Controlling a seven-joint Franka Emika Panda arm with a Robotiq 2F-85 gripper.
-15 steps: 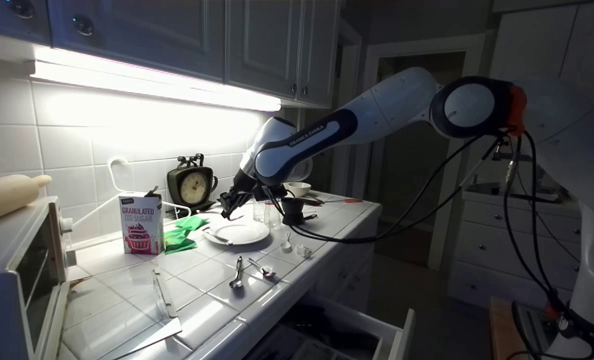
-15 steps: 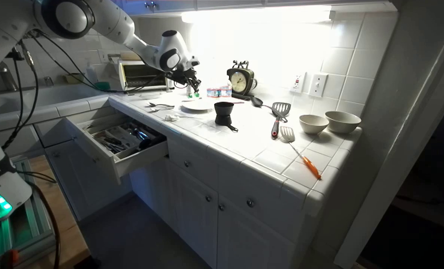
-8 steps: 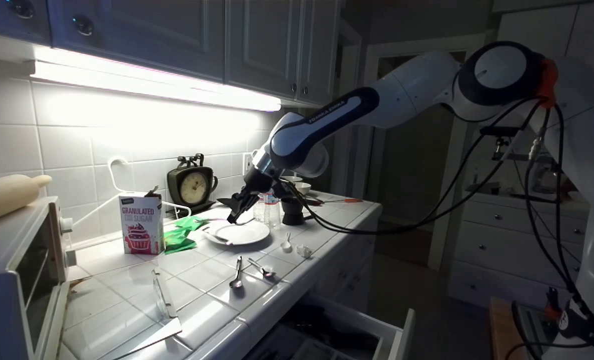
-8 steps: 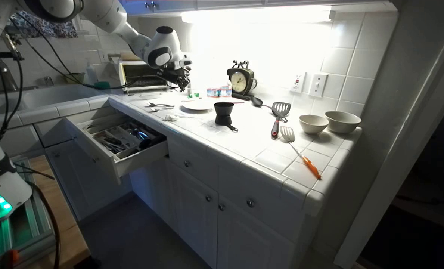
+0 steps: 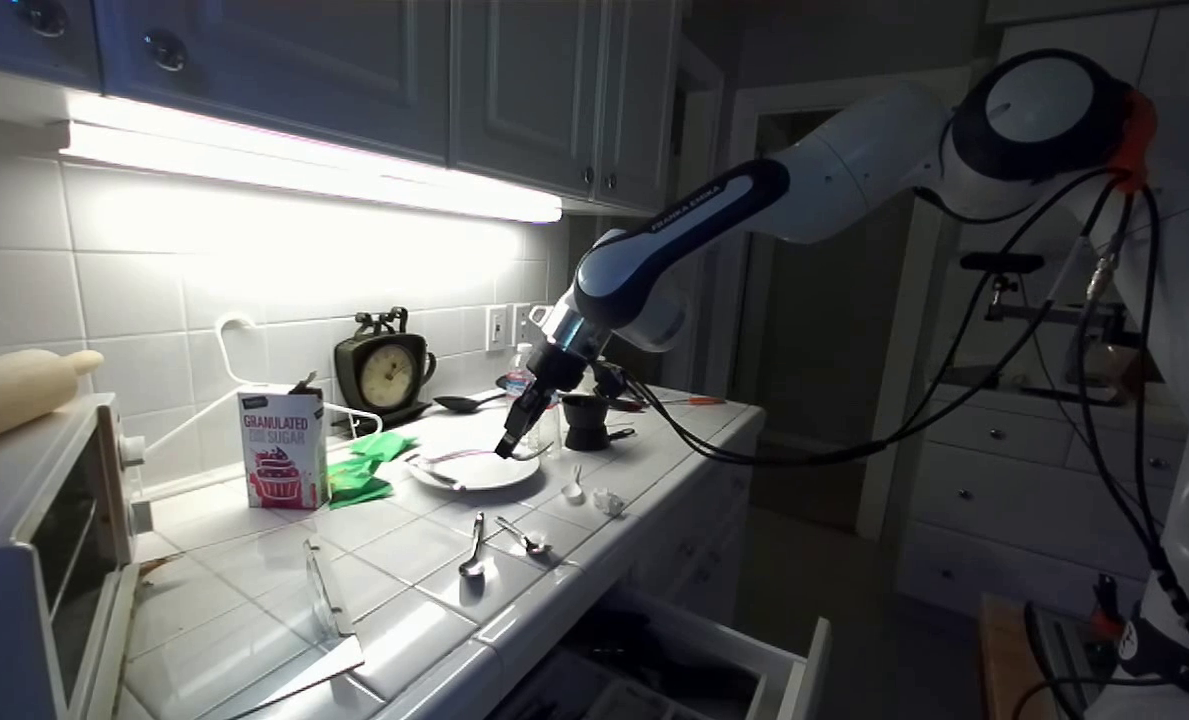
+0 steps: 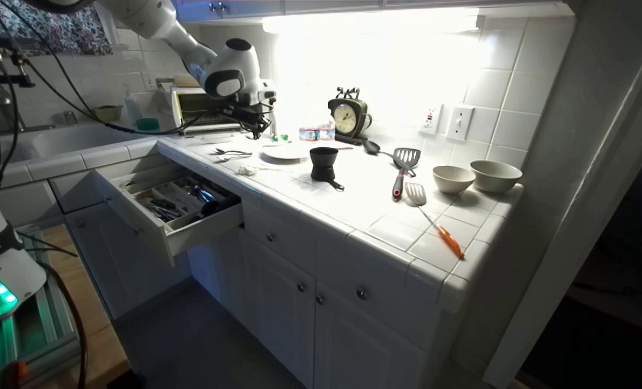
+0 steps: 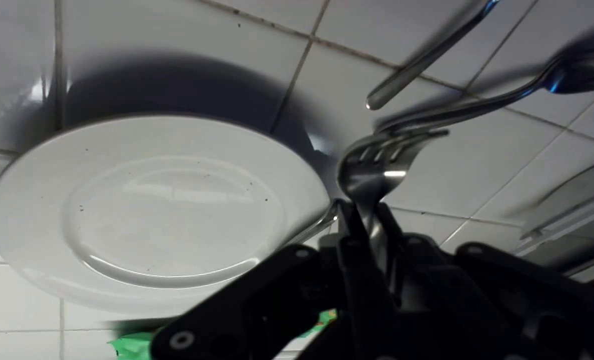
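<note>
Pinches a silver metal fork near the head in the black two-fingered gripper, with its long axis roughly crosswise to the fingers and tines out to one side. Has a round white plate below and to one side of the gripper.

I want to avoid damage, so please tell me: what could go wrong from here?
The fork could twist or slip, since the fingers pinch only a narrow part of it. It might also clip the nearby plate if lowered; the gap is hard to judge. A low sweep may push the utensil that seems to lie across the plate's rim.
</note>
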